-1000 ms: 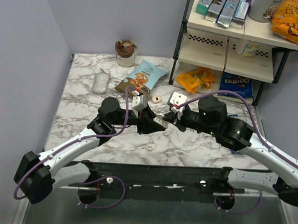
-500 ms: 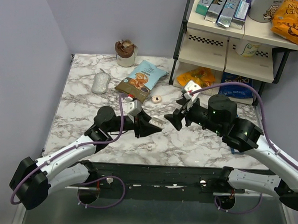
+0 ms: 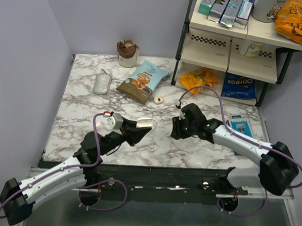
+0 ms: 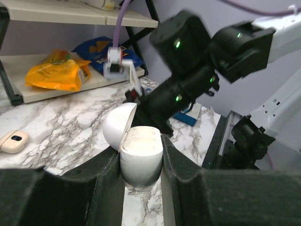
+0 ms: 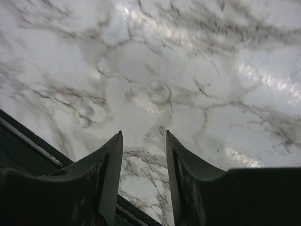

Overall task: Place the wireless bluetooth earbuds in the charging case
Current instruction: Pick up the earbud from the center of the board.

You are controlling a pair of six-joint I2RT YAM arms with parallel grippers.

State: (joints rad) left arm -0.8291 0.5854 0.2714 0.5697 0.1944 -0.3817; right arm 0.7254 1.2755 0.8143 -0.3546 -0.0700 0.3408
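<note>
- Charging case (image 4: pixel 140 162): we see it pinched between the two fingers of the left gripper (image 3: pixel 141 126), lifted off the table (image 3: pixel 80 114) over its near half, about midway between the side edges.
- The case's lid (image 4: pixel 118 125) is hinged back, and its cream top face is exposed. We cannot tell whether a bud sits inside.
- We find one small cream object (image 3: pixel 159 100) with a dark spot lying on the marble nearer the far edge, well apart from the case, just beside the corner of a blue snack bag (image 3: pixel 144 80).
- The right gripper (image 5: pixel 143 136) points down at small white earbuds on the marble right of the table's middle, with its fingers spread and nothing between them.
- Near the far left part of the table we note a grey oval mouse-like object (image 3: pixel 102 83) and a brown-topped cup (image 3: pixel 127 52) by the far edge.
- A shelf rack (image 3: pixel 223 48) with orange and blue chip bags stands at the far right corner.
</note>
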